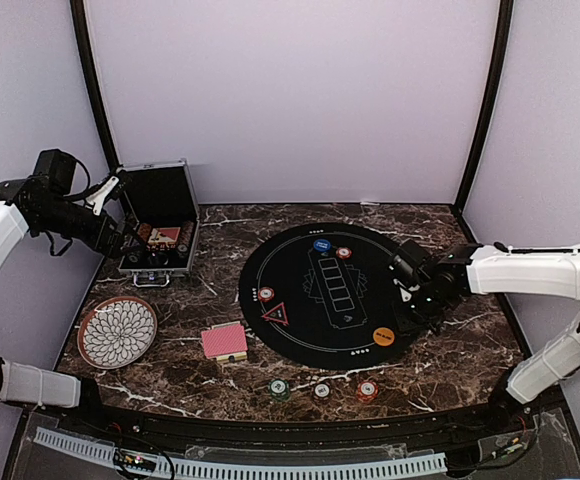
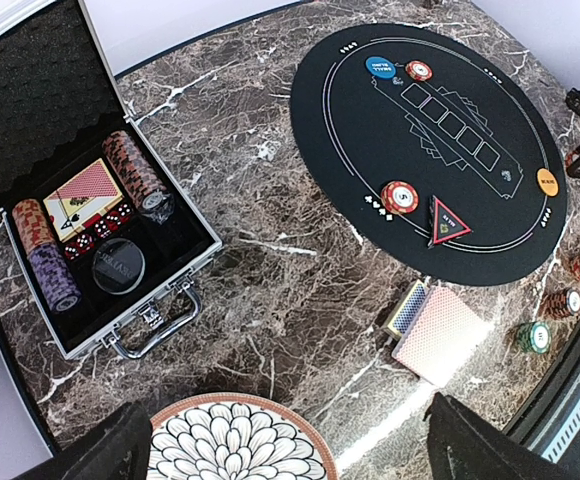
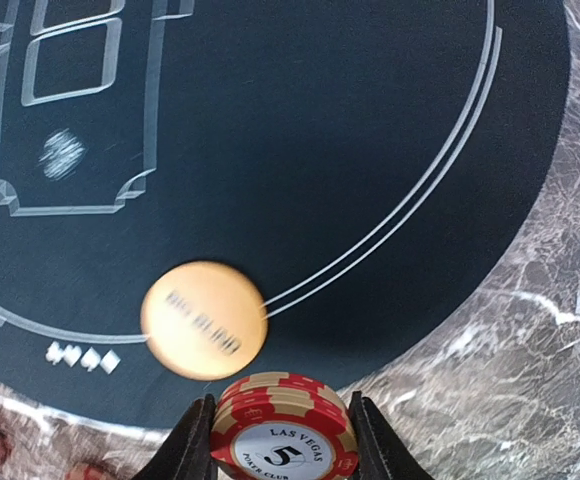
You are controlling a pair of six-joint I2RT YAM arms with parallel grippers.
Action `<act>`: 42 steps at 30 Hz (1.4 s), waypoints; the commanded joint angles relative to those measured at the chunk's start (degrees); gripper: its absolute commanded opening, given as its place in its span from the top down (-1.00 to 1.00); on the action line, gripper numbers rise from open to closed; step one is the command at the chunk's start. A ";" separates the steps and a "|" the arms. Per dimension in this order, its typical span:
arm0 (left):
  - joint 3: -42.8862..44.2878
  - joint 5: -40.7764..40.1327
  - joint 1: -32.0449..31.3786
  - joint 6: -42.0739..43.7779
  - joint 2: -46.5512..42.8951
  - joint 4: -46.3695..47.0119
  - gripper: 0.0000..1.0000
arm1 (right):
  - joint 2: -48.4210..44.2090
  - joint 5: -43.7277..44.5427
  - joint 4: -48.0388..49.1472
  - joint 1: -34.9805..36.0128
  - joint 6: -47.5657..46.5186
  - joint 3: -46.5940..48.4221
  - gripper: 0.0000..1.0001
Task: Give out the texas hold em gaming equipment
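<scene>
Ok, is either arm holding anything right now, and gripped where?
The right gripper holds a small stack of red poker chips, jaws pressing on opposite sides of the striped edges. The left gripper is open, holding nothing.

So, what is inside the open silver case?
In the silver case lie two rows of chips, playing cards, red dice and a clear round disc. What lies beneath them is covered.

Glossy veined marble tabletop (image 1: 450,365), matt black felt-like mat (image 2: 470,190), ribbed silver metal case (image 2: 120,320), foam-lined.
</scene>
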 commanded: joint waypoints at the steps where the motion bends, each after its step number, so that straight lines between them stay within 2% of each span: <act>1: 1.58 1.05 0.34 0.53 -0.73 -1.74 -0.98 | 2.33 1.71 5.04 -2.94 1.90 -2.05 0.78; 16: 1.11 0.79 0.34 0.91 -0.49 -1.31 -0.98 | 5.74 1.90 13.49 -7.22 3.36 -5.70 0.77; 18: 1.04 0.76 0.34 0.91 -0.54 -1.29 -0.98 | 6.45 1.50 13.90 -7.23 3.47 -6.00 0.65; 25: 1.00 0.28 0.34 1.42 -0.67 -1.59 -0.98 | 6.81 1.04 13.30 -7.23 3.88 -6.21 -0.10; 29: 0.91 0.48 0.34 1.39 -0.76 -1.56 -0.98 | 4.81 2.35 11.24 -7.24 4.18 -4.97 -0.41; 35: 0.91 0.52 0.34 1.59 -0.76 -1.62 -0.98 | -0.14 4.70 5.54 -5.06 1.88 0.54 -0.59; 42: 0.50 0.23 0.34 1.67 -0.63 -1.57 -0.98 | -1.86 5.04 -3.02 10.93 -1.99 9.65 -0.67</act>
